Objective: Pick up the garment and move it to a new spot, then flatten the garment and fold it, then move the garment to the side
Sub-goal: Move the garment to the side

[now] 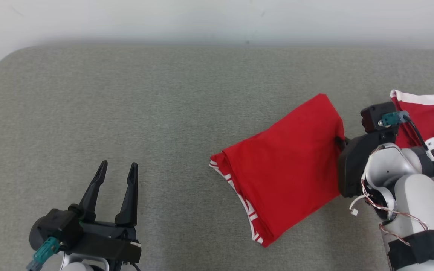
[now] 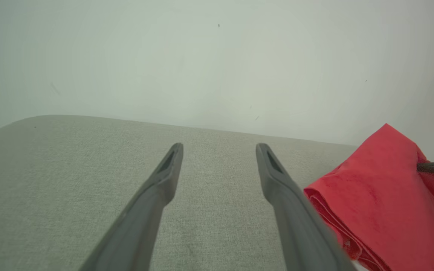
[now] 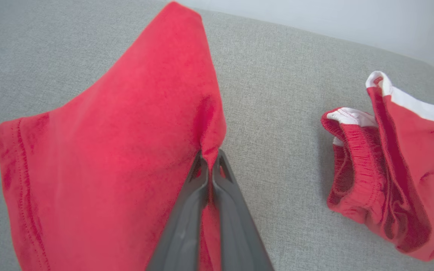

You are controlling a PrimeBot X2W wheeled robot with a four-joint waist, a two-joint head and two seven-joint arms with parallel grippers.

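Red garment (image 1: 288,169), folded over on itself, was pinched at its right-hand edge by the right gripper (image 3: 210,158), whose two dark fingers were pressed together on a pucker of cloth. From the head camera those fingers were almost wholly hidden behind the gripper's black body and the cloth's edge; the right wrist camera showed the grip plainly. The pinched edge had left the surface.

The garment lay right of centre on the grey fabric surface (image 1: 126,94), slanting from a far corner near the gripper to a near corner toward the robot. Plain red on top, it showed white stripes along its layered left-hand hem and a stitched seam at one edge. What kind of clothing it was could not be made out.

Beyond the right arm (image 1: 416,199), a second red garment (image 1: 431,116) with white trim and a gathered elastic band lay apart from the first. It was partly masked by the arm and cut off by the frame's right edge. Well to the left, the left gripper (image 1: 119,164) sat with its fingers spread wide apart. A pale wall (image 1: 202,19) rose behind the surface.
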